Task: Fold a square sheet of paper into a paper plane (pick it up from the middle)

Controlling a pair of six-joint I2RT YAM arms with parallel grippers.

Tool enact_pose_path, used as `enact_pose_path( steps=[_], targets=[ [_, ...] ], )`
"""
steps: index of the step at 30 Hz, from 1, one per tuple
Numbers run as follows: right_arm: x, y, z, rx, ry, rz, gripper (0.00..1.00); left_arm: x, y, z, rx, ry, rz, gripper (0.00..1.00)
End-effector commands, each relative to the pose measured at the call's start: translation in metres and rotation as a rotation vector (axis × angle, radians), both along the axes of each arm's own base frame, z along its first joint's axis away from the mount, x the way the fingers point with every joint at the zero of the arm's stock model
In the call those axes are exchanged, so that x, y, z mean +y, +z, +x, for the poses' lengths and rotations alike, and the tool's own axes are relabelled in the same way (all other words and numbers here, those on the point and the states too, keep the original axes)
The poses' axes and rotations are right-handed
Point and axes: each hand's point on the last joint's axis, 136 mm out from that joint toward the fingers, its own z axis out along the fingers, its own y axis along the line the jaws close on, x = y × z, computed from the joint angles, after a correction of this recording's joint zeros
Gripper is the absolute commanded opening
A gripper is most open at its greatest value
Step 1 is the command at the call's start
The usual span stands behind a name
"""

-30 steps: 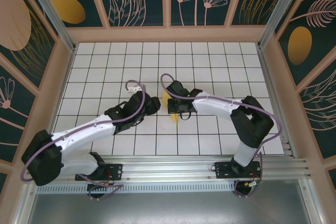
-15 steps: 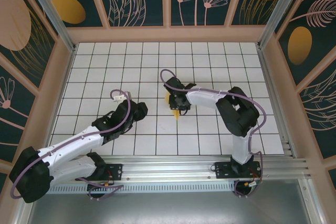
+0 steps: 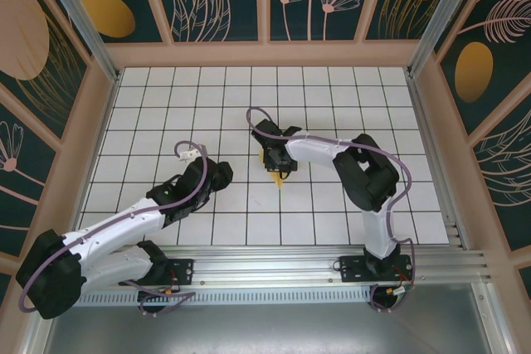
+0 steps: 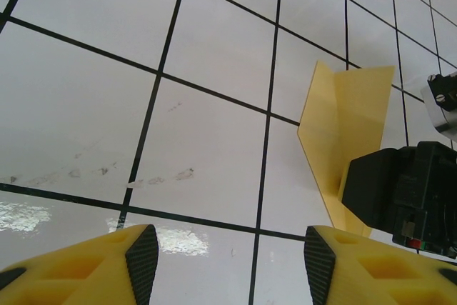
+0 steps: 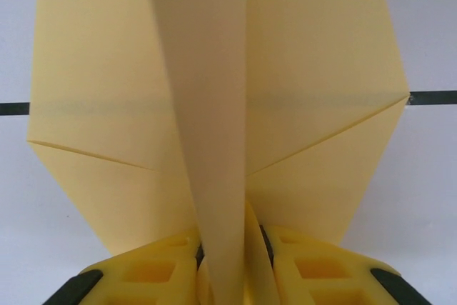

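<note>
Pale-yellow paper, folded into the paper plane (image 5: pixel 214 105), sits near the middle of the white tiled bench (image 4: pixel 214 141). Its centre keel stands between the narrowly set jaws of the right pincer (image 5: pixel 232 266), a placement that would steady the crease; whether they pinch or merely flank it cannot be told. The left pincer (image 4: pixel 230 251) hovers wide and empty nearby, presumably held clear of the wings.
</note>
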Motion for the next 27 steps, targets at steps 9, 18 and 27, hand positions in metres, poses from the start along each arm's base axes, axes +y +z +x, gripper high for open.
enact_pose_path(
  steps=[9,18,27],
  targets=[
    [-0.015,-0.050,-0.021,0.127,0.038,-0.189,0.29,0.004,0.002,0.003,-0.003,0.029,0.005,0.59],
    [0.001,0.026,0.019,-0.045,0.015,-0.162,0.37,0.007,0.011,0.009,-0.020,0.039,0.046,0.59],
    [-0.010,0.141,0.031,-0.316,-0.029,-0.037,0.54,0.032,0.021,0.012,-0.071,0.118,0.116,0.59]
  ],
)
